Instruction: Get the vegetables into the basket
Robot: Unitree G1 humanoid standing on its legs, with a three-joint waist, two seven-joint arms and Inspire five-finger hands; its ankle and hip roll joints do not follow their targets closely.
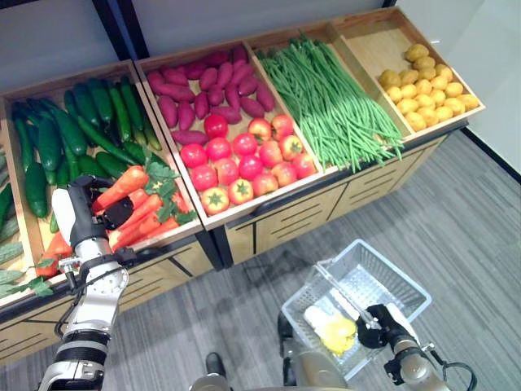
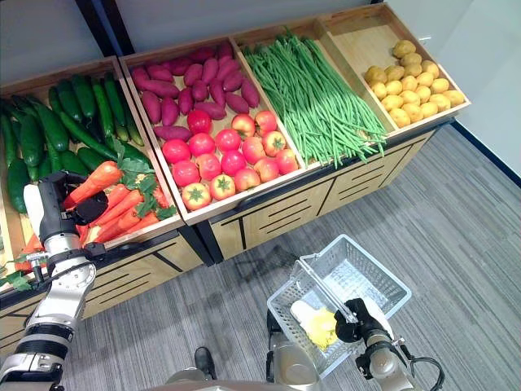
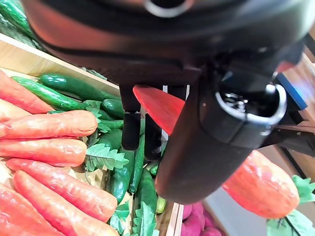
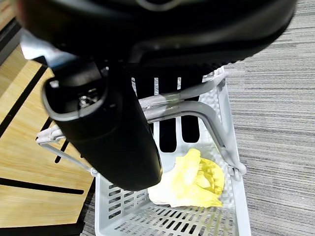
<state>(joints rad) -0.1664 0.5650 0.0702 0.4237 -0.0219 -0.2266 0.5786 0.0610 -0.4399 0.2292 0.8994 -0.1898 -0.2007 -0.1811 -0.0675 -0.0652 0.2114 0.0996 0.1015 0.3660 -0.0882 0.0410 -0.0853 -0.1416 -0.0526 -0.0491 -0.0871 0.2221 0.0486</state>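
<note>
My left hand [image 1: 88,218] is shut on an orange carrot with green leaves [image 1: 122,186], held just above the pile of carrots [image 1: 142,216] in the wooden bin. In the left wrist view the carrot [image 3: 158,106] passes between thumb and fingers, and its thick end [image 3: 261,185] sticks out. Low at the right, my right hand [image 1: 379,314] is curled round the handle [image 4: 179,109] of a light grey plastic basket [image 1: 392,268] over the floor. A pale yellow leafy vegetable [image 4: 193,182] lies in the basket.
The wooden stall holds cucumbers [image 1: 65,138], purple sweet potatoes [image 1: 203,85], tomatoes [image 1: 244,159], green beans [image 1: 334,102] and yellow potatoes [image 1: 427,90]. Grey carpet [image 1: 456,220] lies between the stall front and the basket.
</note>
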